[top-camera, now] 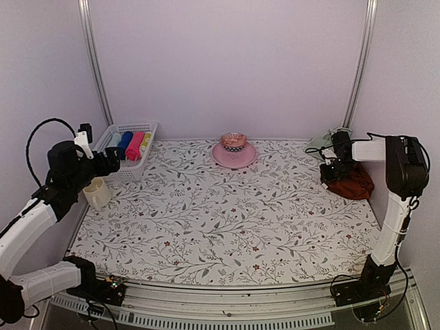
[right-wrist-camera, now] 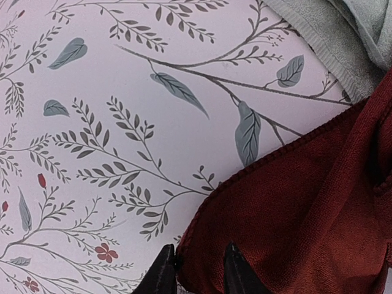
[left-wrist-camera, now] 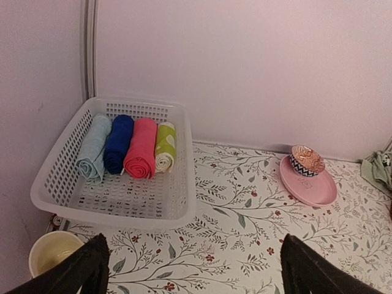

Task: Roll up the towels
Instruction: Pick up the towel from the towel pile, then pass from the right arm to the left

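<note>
Right wrist view: the right end effector (right-wrist-camera: 199,272) sits low over a hem of the dark red towel (right-wrist-camera: 294,214). Its two fingertips are close together, one on the printed cover just beside the hem and the other on the cloth, so the edge lies between them. Whether they already pinch it cannot be told.

The placing looks like a reach for an edge. The towel lies bunched at the far right of the desk (top-camera: 220,227) and would probably have to be caught by its hem and drawn flat before any rolling.

The pale green towel (right-wrist-camera: 331,30) lies crumpled just beside it, toward the back corner, untouched.

Across the desk, the left end effector (left-wrist-camera: 193,269) hangs raised at the left edge, above a cream cup (left-wrist-camera: 52,254). Its fingers are spread wide and hold nothing. It appears to be kept clear so the right arm can work alone.

It faces a white basket (left-wrist-camera: 177,202) where four rolled cloths (left-wrist-camera: 131,147) lie side by side, a likely model for the finished job.

A pink plate (left-wrist-camera: 312,190) carrying a small patterned bowl (left-wrist-camera: 306,160) stands at the back centre, well apart from both towels.
</note>
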`<state>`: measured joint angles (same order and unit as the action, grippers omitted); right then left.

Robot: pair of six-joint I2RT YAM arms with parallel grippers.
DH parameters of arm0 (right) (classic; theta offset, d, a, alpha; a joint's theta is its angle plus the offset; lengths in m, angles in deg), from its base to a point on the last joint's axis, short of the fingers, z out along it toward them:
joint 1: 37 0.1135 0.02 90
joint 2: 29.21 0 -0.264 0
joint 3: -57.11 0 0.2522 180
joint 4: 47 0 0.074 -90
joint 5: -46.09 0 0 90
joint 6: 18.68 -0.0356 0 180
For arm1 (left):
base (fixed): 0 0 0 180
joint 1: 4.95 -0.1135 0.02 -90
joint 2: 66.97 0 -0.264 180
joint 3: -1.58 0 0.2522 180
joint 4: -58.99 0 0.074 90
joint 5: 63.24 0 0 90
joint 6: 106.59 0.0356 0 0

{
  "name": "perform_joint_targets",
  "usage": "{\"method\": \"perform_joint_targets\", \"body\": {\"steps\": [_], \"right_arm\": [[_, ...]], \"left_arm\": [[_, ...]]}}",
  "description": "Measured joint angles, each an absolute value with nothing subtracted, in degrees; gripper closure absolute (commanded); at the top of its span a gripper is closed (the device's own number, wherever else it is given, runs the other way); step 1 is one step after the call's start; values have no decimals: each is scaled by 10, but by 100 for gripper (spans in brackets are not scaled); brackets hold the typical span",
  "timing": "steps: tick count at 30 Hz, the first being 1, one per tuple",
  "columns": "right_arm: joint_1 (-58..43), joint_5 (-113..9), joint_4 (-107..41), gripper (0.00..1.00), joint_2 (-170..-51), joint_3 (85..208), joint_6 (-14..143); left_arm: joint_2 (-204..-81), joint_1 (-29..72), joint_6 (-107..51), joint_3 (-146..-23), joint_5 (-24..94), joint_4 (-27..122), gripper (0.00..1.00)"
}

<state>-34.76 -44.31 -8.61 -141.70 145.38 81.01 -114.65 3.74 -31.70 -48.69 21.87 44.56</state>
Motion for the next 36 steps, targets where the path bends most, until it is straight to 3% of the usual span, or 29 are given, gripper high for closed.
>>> {"method": "perform_joint_targets", "body": {"steps": [8, 10, 13, 15, 28, 36], "right_arm": [[-347, -443, -86, 69, -1427, 1454, 812], [-347, -443, -86, 75, -1431, 1454, 812], [-347, -443, -86, 94, -1434, 1454, 815], [-346, -443, -85, 97, -1434, 1454, 814], [-311, -466, -63, 98, -1375, 1454, 848], [-136, -574, -3, 98, -1232, 1540, 925]], "left_arm": [[-1147, 36, -317, -487, 221, 446, 3], [-1147, 35, -318, -487, 221, 446, 3], [-1147, 34, -319, -487, 222, 446, 3], [-1147, 34, -319, -487, 223, 446, 3], [-1157, 32, -315, -491, 241, 446, 3], [-1196, 39, -303, -514, 288, 440, 3]]}}
